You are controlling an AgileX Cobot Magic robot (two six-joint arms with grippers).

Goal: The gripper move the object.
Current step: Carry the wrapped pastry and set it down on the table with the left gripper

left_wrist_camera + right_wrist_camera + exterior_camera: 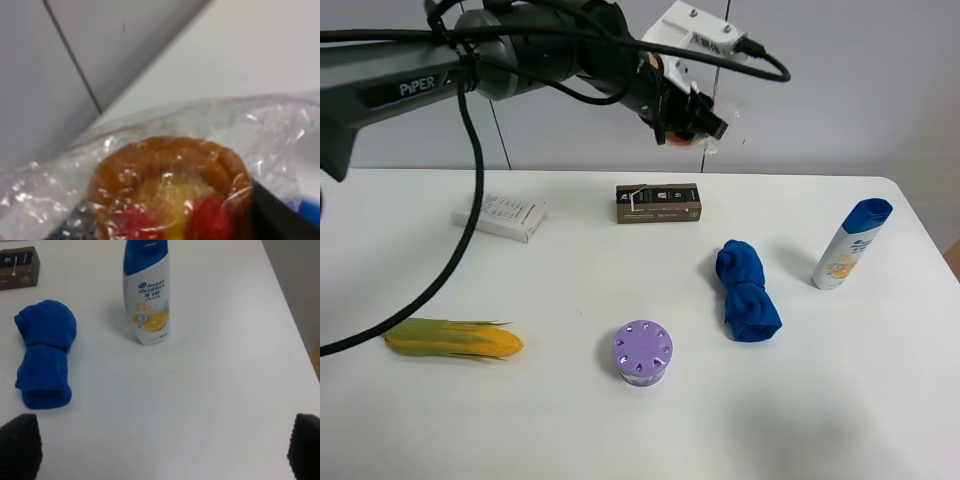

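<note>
My left gripper (698,120) is raised high above the back of the table (570,270), over the brown box. It is shut on the object, a small round orange tart (170,192) with red spots in a crinkly clear wrapper (260,135). In the exterior high view only a bit of orange and wrapper (692,141) shows under the jaws. A black finger (280,217) shows on each side of the tart in the left wrist view. My right gripper (162,450) is open and empty over the right part of the table; it is out of the exterior high view.
On the table lie a brown box (658,203), a white box (500,215), a corn cob (455,340), a purple vented container (642,352), a rolled blue cloth (745,290) (45,352) and a shampoo bottle (850,245) (147,295).
</note>
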